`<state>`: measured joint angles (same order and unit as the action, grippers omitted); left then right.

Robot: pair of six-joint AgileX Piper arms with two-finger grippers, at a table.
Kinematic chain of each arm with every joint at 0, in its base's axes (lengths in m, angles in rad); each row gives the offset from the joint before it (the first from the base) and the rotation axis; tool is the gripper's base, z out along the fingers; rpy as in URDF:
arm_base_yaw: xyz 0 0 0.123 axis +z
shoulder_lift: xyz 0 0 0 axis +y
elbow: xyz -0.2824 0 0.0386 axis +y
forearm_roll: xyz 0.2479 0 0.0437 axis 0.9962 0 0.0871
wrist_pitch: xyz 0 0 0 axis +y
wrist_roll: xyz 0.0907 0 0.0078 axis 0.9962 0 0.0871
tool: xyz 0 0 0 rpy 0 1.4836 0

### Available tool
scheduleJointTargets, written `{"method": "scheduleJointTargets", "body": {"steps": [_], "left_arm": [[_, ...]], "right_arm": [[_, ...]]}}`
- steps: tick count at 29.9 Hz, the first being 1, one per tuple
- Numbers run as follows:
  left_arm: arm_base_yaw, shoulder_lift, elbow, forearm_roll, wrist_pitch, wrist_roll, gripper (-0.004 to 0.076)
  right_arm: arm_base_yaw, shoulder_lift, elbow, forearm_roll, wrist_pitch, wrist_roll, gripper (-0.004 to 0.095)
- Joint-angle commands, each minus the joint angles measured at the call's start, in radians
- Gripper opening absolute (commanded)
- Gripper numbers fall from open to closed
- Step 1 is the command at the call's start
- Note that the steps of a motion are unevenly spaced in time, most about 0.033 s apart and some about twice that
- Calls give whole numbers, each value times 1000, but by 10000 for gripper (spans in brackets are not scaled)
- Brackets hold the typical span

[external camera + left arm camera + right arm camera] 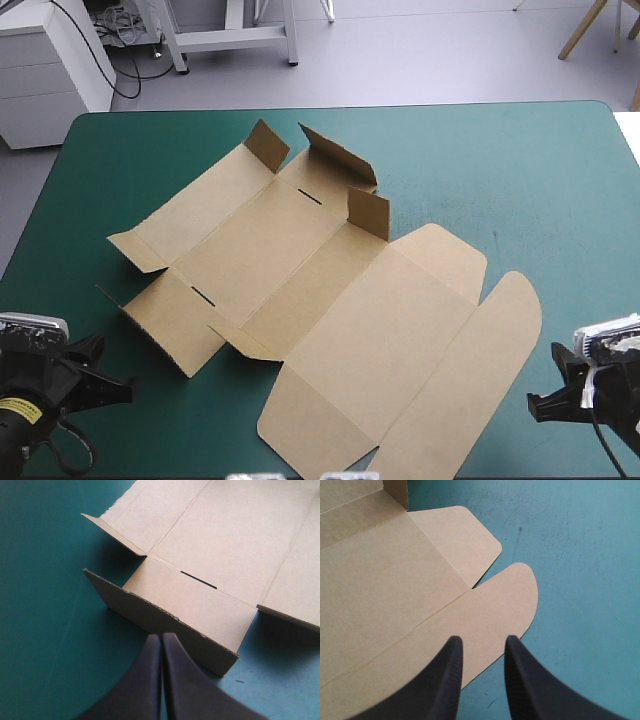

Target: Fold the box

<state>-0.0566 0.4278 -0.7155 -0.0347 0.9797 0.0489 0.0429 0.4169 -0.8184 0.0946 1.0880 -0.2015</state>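
left pincer [161, 638] near box [225, 545] edge

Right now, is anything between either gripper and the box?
Nothing visible. Only bare cover separates the left gripper, shut, from the box at its raised near flap; the right gripper, open, hangs at its rounded flap.

Location type: robotics laboratory. Indicators: a left hand [161, 636] and right hand [482, 641] of black fins at a surface [520, 170] under a teal-green cover; a white drawer cabinet [50, 60], loose cables [118, 28] and a white metal frame [230, 40] on the grey floor [450, 60] beyond its far edge.
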Motion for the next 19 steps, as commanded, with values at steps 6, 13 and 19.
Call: {"method": "scheduleJointTargets", "body": {"steps": [6,13,19], "left_arm": [[-1,23,-35,13,-58,-21,-10],[-1,23,-35,13,-58,-21,-10],[-1,23,-35,13,-60,-21,-10]], "right_arm": [[4,21,-31,14,-42,-4,392],[4,21,-31,14,-42,-4,391],[4,21,-31,14,-46,-33,403]]}}
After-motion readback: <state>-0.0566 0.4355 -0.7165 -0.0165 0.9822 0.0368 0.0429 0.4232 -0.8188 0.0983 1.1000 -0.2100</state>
